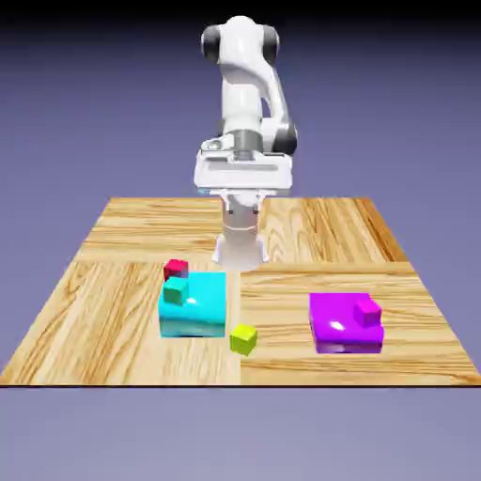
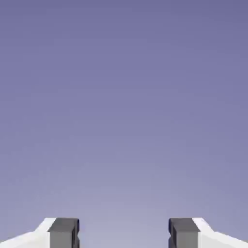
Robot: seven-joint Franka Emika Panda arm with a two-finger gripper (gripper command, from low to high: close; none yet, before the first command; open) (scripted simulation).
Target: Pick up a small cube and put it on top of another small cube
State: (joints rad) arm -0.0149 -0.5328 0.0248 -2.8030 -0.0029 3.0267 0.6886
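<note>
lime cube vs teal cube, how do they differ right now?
Colour: the lime cube is yellow-green, the teal cube blue-green. Support: the lime cube sits on the table, the teal cube on the cyan block. Both are small, about equal in size, and ungripped.

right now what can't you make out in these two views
- Hand view: only the blue-violet backdrop shows past the gripper; table and cubes are out of frame.
- Exterior view: the small red cube is partly hidden behind the small teal cube and the cyan block.
- Exterior view: the gripper's fingers can't be made out against the arm's base.
</note>
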